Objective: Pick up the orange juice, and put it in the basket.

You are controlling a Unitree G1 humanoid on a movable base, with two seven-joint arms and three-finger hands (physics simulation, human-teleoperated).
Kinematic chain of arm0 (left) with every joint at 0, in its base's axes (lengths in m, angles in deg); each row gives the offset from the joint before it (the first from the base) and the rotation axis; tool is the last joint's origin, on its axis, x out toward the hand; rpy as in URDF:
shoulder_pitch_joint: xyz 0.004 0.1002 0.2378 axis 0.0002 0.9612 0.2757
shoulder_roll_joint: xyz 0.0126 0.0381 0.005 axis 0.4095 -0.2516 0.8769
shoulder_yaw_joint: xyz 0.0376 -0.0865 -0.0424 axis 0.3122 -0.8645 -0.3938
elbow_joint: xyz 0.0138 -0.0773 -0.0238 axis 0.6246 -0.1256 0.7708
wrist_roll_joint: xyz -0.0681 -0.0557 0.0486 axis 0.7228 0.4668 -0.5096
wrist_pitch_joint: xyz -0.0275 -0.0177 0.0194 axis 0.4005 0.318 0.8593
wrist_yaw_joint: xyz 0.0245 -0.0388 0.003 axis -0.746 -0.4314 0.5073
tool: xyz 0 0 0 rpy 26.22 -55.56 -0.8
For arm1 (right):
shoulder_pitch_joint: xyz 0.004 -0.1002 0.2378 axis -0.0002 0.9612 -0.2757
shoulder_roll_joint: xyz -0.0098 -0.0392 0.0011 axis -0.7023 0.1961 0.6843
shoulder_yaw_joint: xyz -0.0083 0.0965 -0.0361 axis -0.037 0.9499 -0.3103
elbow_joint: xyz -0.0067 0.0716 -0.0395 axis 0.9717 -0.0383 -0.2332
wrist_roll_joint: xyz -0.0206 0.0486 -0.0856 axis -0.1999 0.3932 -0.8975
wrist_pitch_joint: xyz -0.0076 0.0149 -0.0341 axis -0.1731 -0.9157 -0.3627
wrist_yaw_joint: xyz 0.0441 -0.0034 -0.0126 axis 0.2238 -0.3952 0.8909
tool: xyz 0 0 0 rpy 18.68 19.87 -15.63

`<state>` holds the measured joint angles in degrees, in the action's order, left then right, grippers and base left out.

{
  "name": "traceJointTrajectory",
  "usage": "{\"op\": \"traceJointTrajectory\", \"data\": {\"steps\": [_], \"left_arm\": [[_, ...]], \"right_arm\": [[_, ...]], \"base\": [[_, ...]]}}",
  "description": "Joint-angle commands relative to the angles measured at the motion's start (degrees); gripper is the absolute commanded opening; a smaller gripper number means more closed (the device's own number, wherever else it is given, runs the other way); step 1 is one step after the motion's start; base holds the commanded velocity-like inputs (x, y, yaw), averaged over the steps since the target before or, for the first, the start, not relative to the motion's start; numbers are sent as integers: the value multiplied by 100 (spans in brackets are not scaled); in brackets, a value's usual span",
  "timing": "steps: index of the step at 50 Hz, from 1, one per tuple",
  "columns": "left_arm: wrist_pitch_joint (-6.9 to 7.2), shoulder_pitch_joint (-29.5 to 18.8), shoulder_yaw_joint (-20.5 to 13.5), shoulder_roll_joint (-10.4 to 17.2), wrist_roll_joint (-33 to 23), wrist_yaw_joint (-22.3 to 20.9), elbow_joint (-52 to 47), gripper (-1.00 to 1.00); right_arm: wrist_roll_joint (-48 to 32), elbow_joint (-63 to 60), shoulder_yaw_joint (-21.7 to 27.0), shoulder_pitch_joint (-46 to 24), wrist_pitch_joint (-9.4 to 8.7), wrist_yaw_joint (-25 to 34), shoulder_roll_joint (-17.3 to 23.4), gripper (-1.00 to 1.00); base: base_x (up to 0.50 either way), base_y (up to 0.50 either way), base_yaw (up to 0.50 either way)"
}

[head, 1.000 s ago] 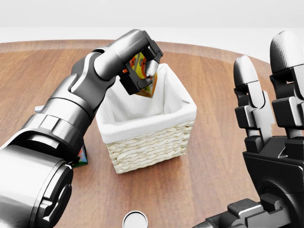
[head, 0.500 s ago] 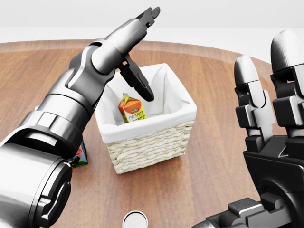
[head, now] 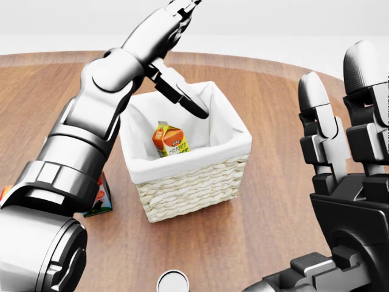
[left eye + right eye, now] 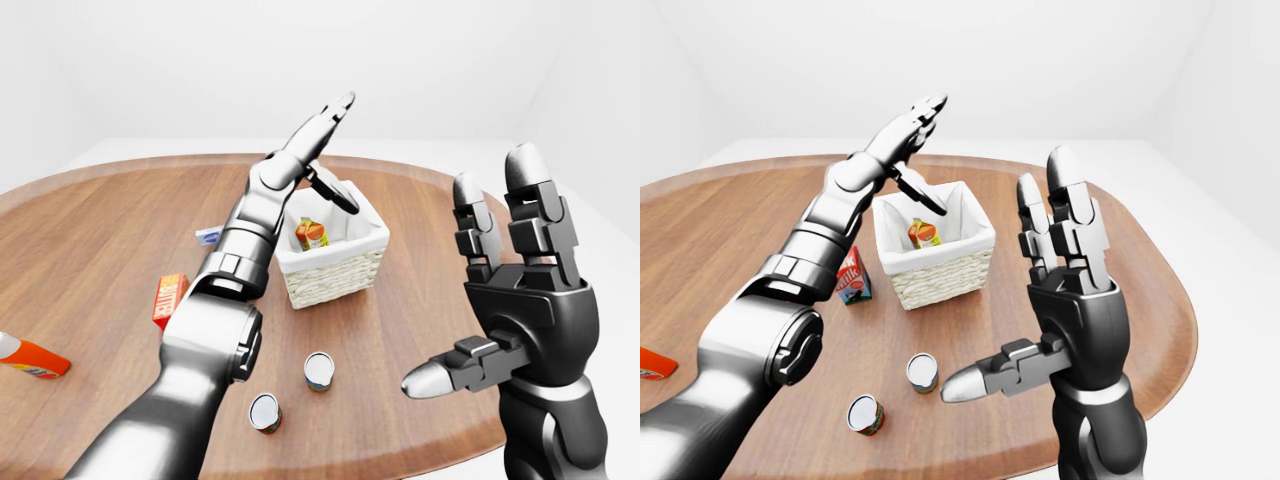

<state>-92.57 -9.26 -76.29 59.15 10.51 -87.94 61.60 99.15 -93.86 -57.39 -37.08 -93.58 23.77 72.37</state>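
On the round wooden table (image 4: 110, 225), taking the wicker basket (image 3: 193, 182) as the landmark and reading the left-eye view from its left edge: an orange-and-white bottle (image 4: 28, 357) lies on its side far to the left of the basket, near the table's rim. Nearer the basket, still to its left, an orange box (image 4: 169, 298) lies flat, and a small blue-and-white packet (image 4: 209, 235) sits above it. In the right-eye view a red milk carton (image 4: 852, 279) stands just left of the basket, close to the left arm.

The left hand (image 3: 173, 45) is raised over the basket's upper left corner, its fingers (image 3: 180, 91) spread wide and gripping nothing.

The orange juice carton (image 3: 169, 140) stands upright inside the basket on its white cloth lining, clear of the hand.

Below the basket stand two cans (image 4: 319, 369), one further down-left (image 4: 265, 411).

To the right of the basket the right hand (image 4: 510, 300) is held up, fingers straight and apart, thumb out, empty.
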Motion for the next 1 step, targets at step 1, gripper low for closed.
{"op": "traceJointTrajectory", "data": {"steps": [1], "left_arm": [[0,1261,-238,37,2485,-730,-2419,100]], "right_arm": [[-11,92,13,-35,0,0,-1,100]], "base": [[0,0,0]]}}
